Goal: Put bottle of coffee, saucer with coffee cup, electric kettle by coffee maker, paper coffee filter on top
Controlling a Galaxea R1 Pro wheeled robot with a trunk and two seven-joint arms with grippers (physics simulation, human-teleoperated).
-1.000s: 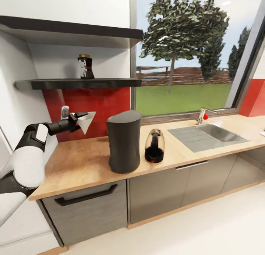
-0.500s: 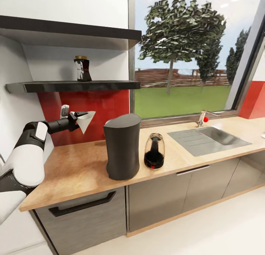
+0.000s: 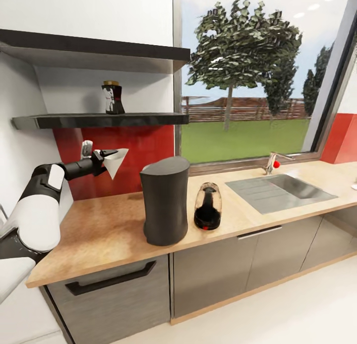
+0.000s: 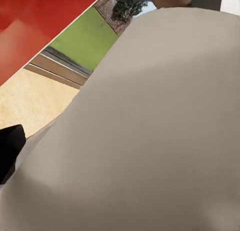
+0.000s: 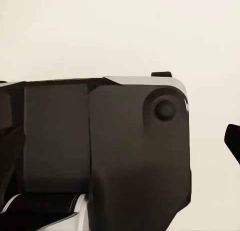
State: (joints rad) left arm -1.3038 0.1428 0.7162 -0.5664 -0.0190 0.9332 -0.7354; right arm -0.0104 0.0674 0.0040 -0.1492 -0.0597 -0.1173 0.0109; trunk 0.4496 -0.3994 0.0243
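My left gripper (image 3: 103, 158) is shut on the paper coffee filter (image 3: 115, 161), a white cone held in the air left of the coffee maker (image 3: 165, 201) and about level with its top. In the left wrist view the filter (image 4: 150, 131) looms close, with a black fingertip (image 4: 10, 146) beside it. The dark-grey coffee maker stands on the light wood countertop (image 3: 104, 230). Just right of it stands the clear electric kettle (image 3: 207, 206). The bottle of coffee (image 3: 112, 98) stands on the lower black kitchen shelf (image 3: 99, 120), above my left gripper.
A grey steel sink (image 3: 280, 190) with a faucet (image 3: 271, 161) lies to the right, under a large window. A red backsplash (image 3: 144, 145) runs behind the counter, and a second black shelf (image 3: 99, 48) hangs higher up. The right wrist view looks at dark robot housing (image 5: 100, 151) over pale floor.
The whole head view has shifted a little, so the camera moved. My left gripper keeps the filter in about the same spot beside the coffee maker.
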